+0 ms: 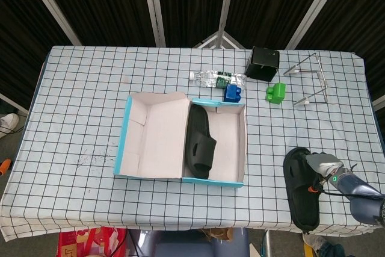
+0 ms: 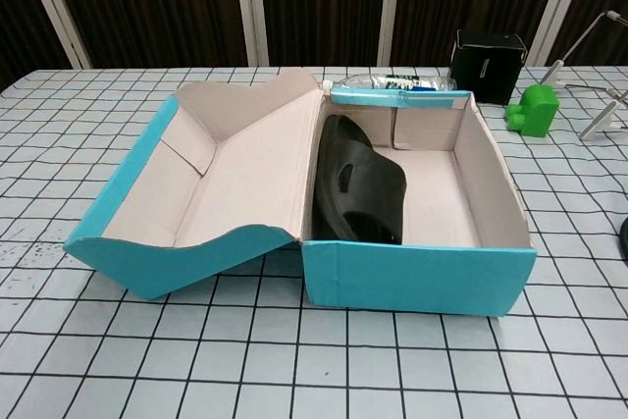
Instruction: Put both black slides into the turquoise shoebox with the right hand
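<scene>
Right, my right hand point(image 1: 325, 167) rests on the second black slide point(image 1: 302, 188) near the table point(image 1: 78, 100) edge, grip unclear, its mate point(image 1: 200, 142) already inside the turquoise shoebox point(image 1: 180, 179).

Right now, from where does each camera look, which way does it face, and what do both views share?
Head view: high above the table, looking steeply down; shows the right hand on the loose black slide near the front right edge.
Chest view: low at the front edge, looking across; shows no part of the robot.
Shared: turquoise shoebox, the slide inside it, green block.
</scene>
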`<state>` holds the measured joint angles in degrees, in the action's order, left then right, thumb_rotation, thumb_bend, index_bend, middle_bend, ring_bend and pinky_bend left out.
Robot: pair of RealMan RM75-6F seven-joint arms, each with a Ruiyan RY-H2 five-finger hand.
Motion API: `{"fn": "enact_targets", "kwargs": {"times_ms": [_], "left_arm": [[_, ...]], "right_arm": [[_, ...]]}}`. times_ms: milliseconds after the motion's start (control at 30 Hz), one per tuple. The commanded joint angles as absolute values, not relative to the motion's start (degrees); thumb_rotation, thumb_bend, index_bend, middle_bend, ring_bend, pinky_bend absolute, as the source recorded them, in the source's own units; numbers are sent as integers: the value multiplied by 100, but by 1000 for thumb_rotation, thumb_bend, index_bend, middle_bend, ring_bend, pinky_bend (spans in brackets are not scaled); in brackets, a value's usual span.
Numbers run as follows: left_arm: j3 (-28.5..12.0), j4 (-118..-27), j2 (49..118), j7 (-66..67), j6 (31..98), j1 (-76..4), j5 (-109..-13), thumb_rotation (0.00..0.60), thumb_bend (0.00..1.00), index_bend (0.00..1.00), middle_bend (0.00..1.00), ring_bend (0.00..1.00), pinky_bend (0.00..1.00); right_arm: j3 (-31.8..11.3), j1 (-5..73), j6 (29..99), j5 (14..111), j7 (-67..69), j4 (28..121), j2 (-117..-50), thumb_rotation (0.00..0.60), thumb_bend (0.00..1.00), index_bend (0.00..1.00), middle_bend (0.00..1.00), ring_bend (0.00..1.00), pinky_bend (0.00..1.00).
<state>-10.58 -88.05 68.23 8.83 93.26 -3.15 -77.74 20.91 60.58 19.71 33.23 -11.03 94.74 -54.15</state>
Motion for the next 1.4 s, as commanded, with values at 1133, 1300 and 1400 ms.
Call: {"fn": "enact_targets", "kwargs": {"times_ms": [1133, 1300, 1400], "left_arm": [[-1040, -8776, 6902, 1102, 9240, -373, -7723, 600, 202, 98, 0, 0, 80], [-1035, -8780, 6905, 1114, 9237, -377, -7727, 600, 202, 98, 0, 0, 80], [-1032, -8784, 6904, 1110, 9246, -375, -7738, 600, 202, 98, 0, 0, 80]], "right_arm": [[3022, 7107, 1292, 3367, -501, 8851, -5976, 600, 237, 123, 164, 88, 0], [3339, 7434, 1109, 3303, -393, 8868, -6016, 600, 237, 123, 164, 88, 0], [3455, 7553, 1150, 3288, -301, 8901, -6058, 600, 237, 123, 164, 88, 0]]}}
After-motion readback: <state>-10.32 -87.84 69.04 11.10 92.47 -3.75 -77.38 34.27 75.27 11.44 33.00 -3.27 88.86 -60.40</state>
